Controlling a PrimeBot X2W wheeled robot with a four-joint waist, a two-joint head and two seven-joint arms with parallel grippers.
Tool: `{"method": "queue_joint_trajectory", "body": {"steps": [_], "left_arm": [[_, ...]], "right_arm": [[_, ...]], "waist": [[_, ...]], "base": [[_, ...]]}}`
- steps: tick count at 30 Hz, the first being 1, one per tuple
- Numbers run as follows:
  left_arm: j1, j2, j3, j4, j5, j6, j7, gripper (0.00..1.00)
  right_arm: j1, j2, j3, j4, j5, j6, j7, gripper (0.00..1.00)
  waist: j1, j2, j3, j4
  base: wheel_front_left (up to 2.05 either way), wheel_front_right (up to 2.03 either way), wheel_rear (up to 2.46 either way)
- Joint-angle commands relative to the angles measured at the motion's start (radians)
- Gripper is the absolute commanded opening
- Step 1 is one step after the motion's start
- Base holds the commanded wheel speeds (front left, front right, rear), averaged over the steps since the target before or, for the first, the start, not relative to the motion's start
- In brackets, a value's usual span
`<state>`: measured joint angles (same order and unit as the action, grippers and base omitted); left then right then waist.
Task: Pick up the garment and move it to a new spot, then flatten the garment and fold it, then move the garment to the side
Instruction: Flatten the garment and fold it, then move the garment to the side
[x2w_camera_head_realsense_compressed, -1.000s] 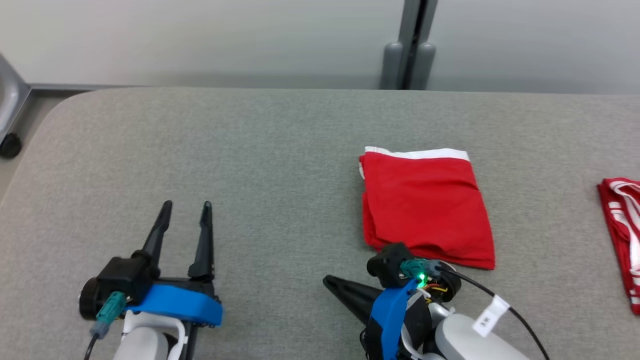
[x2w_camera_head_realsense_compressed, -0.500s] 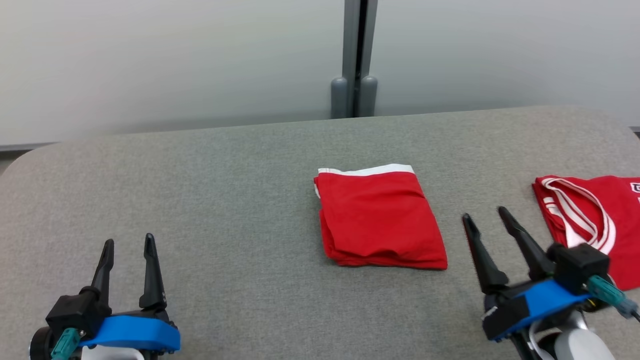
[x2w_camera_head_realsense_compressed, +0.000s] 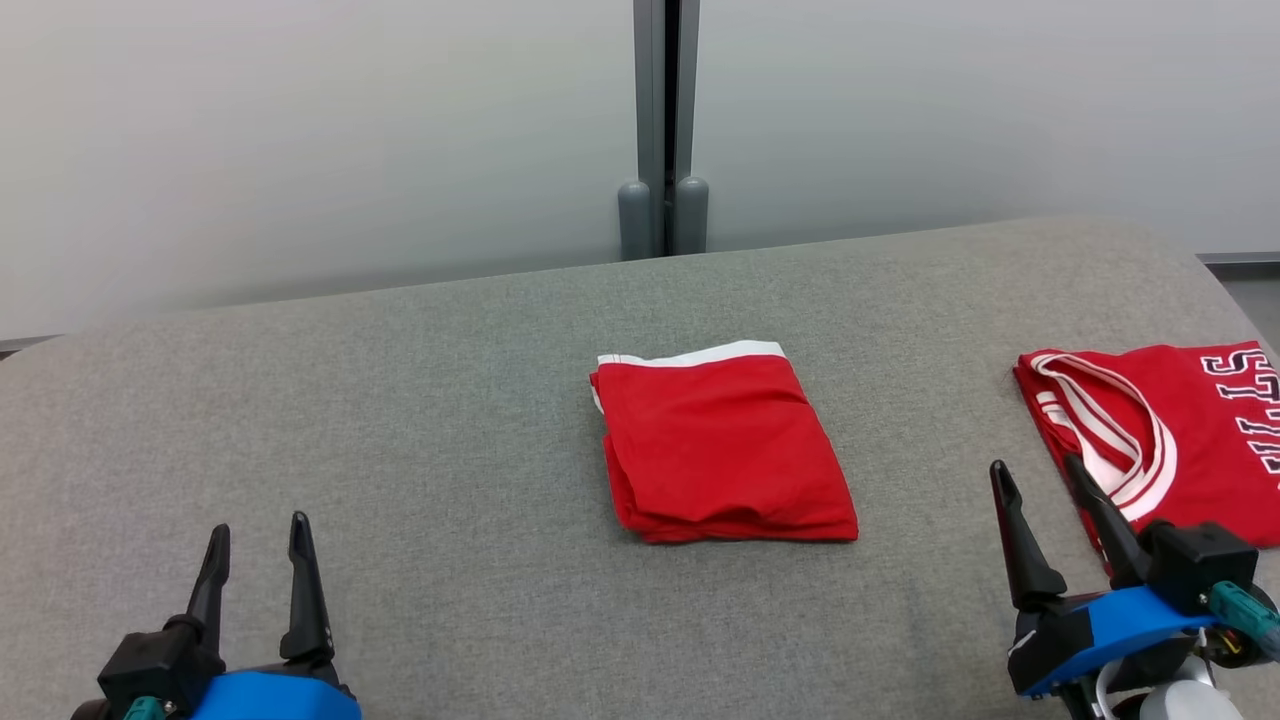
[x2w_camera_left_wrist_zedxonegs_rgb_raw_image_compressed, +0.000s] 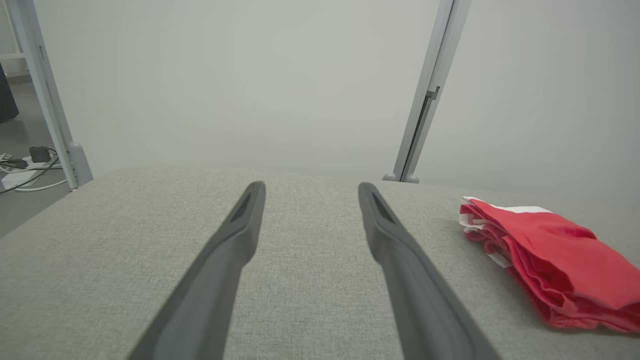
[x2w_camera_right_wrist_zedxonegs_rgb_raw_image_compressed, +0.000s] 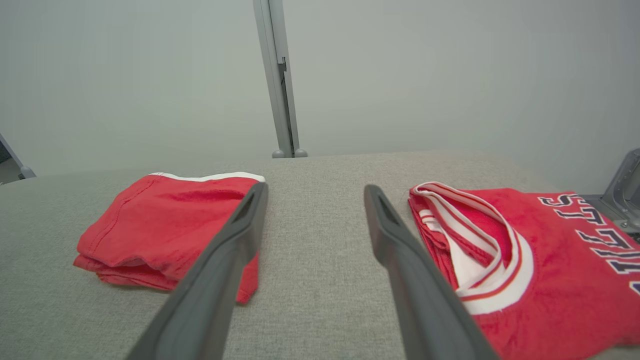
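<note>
The garment (x2w_camera_head_realsense_compressed: 725, 450) is red with a white band along its far edge. It lies folded into a neat rectangle at the middle of the grey table (x2w_camera_head_realsense_compressed: 400, 400), with nothing touching it. My left gripper (x2w_camera_head_realsense_compressed: 258, 525) stands open at the lower left, well clear of it. In the left wrist view the garment (x2w_camera_left_wrist_zedxonegs_rgb_raw_image_compressed: 550, 260) lies to the right of my open left gripper (x2w_camera_left_wrist_zedxonegs_rgb_raw_image_compressed: 311, 187). My right gripper (x2w_camera_head_realsense_compressed: 1034, 465) stands open at the lower right. In the right wrist view the open right gripper (x2w_camera_right_wrist_zedxonegs_rgb_raw_image_compressed: 315, 187) spans bare table, with the garment (x2w_camera_right_wrist_zedxonegs_rgb_raw_image_compressed: 165, 220) to its left.
A second red garment, a jersey (x2w_camera_head_realsense_compressed: 1190, 440) with white-trimmed neck and dark lettering, lies flat at the table's right end, just right of my right gripper; it is the jersey (x2w_camera_right_wrist_zedxonegs_rgb_raw_image_compressed: 550, 260) in the right wrist view. A grey post (x2w_camera_head_realsense_compressed: 660, 130) stands behind the table.
The head camera has swung right, so the scene slid left and the jersey came further into view. My right gripper, shut and lying by the garment's near edge, has opened and drawn back to the right.
</note>
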<state>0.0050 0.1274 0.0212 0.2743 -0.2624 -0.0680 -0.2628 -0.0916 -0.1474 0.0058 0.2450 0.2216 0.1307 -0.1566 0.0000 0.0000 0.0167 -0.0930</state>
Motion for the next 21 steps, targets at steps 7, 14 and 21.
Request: {"method": "queue_joint_trajectory", "body": {"steps": [7, 14, 21], "left_arm": [[0.018, -0.008, 0.001, 0.002, 0.018, -0.01, -0.002, 1.0], [0.001, -0.013, -0.002, 0.008, 0.021, -0.017, -0.002, 1.0], [-0.003, -0.018, 0.004, 0.008, 0.026, -0.02, -0.002, 1.0]], "right_arm": [[-0.033, 0.003, 0.018, 0.028, 0.019, 0.0, 0.01, 1.0], [-0.043, 0.002, 0.027, 0.023, 0.017, 0.0, 0.015, 1.0], [-0.04, -0.009, 0.026, 0.019, 0.013, 0.0, 0.016, 1.0]], "waist": [[0.0, 0.0, 0.003, 0.008], [0.0, 0.0, 0.012, 0.02], [0.0, 0.0, 0.013, 0.028]], "base": [[0.0, 0.0, 0.0], [0.0, 0.0, 0.0], [0.0, 0.0, 0.0]]}}
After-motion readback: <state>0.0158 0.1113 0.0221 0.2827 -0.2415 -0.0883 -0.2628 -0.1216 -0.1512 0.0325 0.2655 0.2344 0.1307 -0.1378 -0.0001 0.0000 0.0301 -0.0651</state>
